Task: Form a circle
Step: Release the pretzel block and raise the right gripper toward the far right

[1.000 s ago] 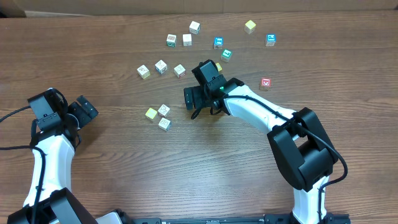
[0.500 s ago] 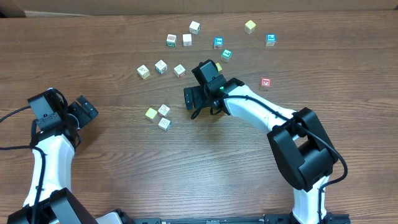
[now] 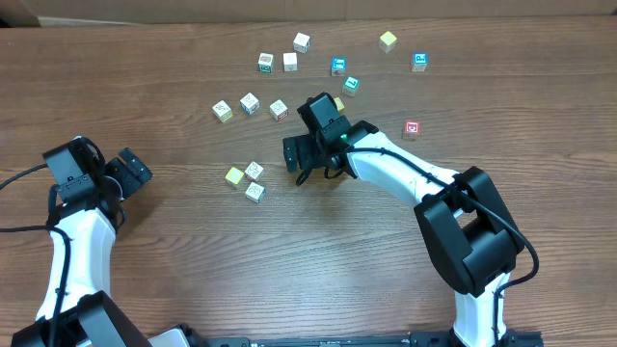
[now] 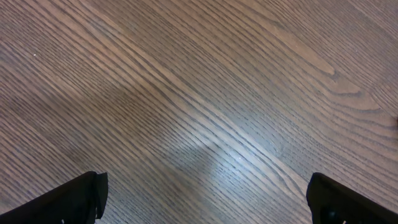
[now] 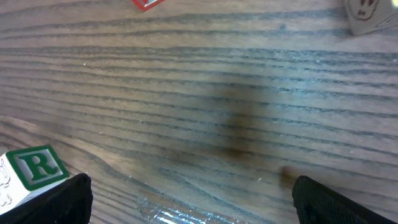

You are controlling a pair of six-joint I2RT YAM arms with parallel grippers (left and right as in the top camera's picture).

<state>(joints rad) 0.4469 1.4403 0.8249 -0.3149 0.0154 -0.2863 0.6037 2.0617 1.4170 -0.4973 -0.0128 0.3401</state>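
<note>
Even bright light, soft glare on table (image 4: 231, 157), right-wrist view blurred

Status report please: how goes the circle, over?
Left gripper open, over bare table. Right gripper open, empty, near cube group. Three cubes together, ring incomplete. Nothing between.

1. A brown wood-grain table (image 3: 193, 280) carries small cubes scattered across its far half.
2. A row of three pale cubes (image 3: 250, 103) sits left of centre, each just beside the next.
3. Near the far edge, a white cube (image 3: 302, 41), a yellow-green cube (image 3: 388, 40) and a blue-faced cube (image 3: 419, 61) lie apart.
4. A red-faced cube (image 3: 412, 128) sits alone at right.
</note>
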